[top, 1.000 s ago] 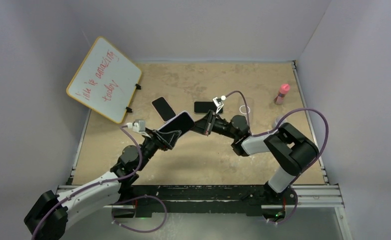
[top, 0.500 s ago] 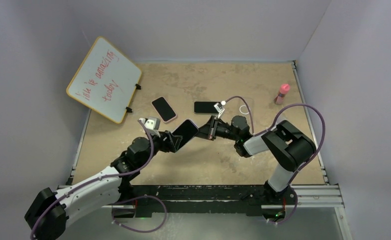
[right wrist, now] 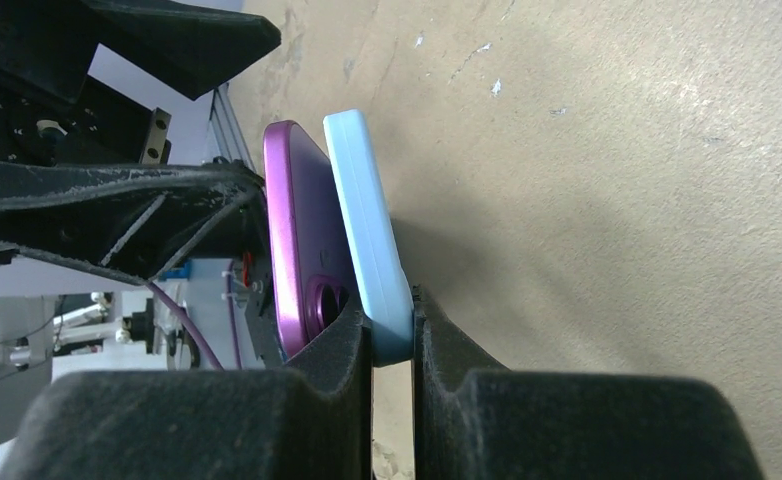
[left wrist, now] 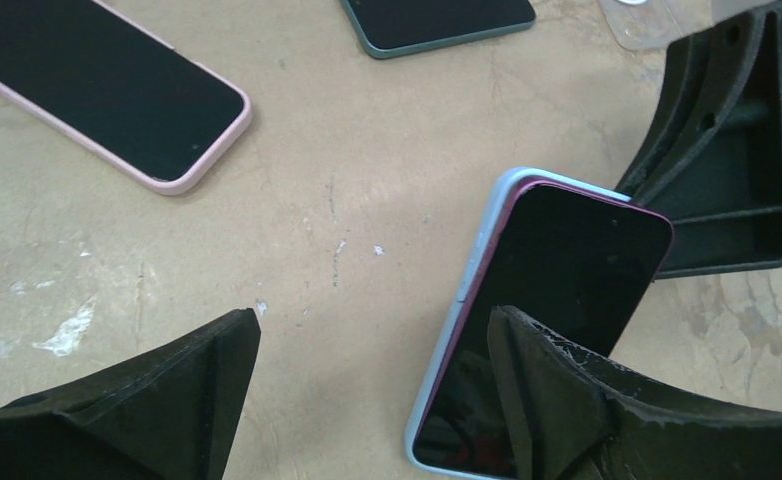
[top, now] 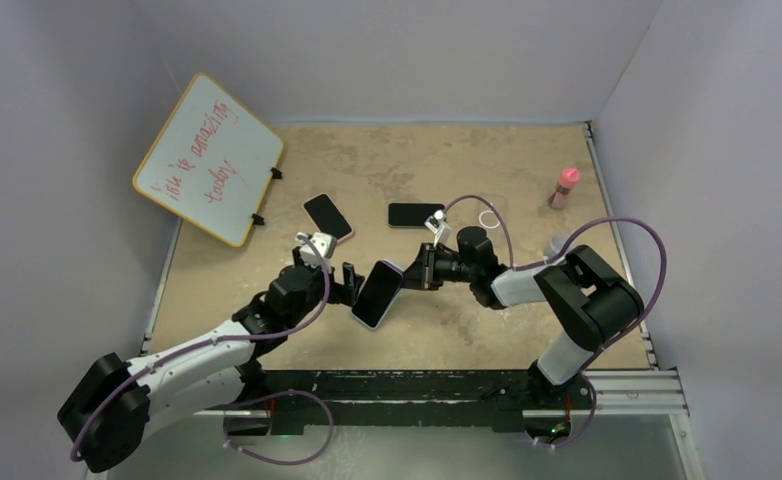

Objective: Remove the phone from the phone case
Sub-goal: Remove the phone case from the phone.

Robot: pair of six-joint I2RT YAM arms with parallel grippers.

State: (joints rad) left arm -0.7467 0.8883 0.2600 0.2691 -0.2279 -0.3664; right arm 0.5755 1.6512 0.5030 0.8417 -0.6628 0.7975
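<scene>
Sandy-brown surface (top: 467, 160) is carrying all items. Nearest, the left tool (left wrist: 367, 330) is standing spread, gripping nothing, one finger just beside the purple smartphone (left wrist: 567, 280). This phone is sitting partly separated from its light-blue phone case (left wrist: 464, 300), whose far end the right tool (right wrist: 392, 330) is pinching. Farther back, a pink-cased phone (top: 327, 217) and a dark-green phone (top: 414, 214) are lying flat.

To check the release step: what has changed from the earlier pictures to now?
The left hand has opened and no longer clamps the phone. The right hand, still pinching the blue case, has carried it toward the near edge. The pink-cased phone, the dark phone, the whiteboard and the pink bottle have not moved.
</scene>
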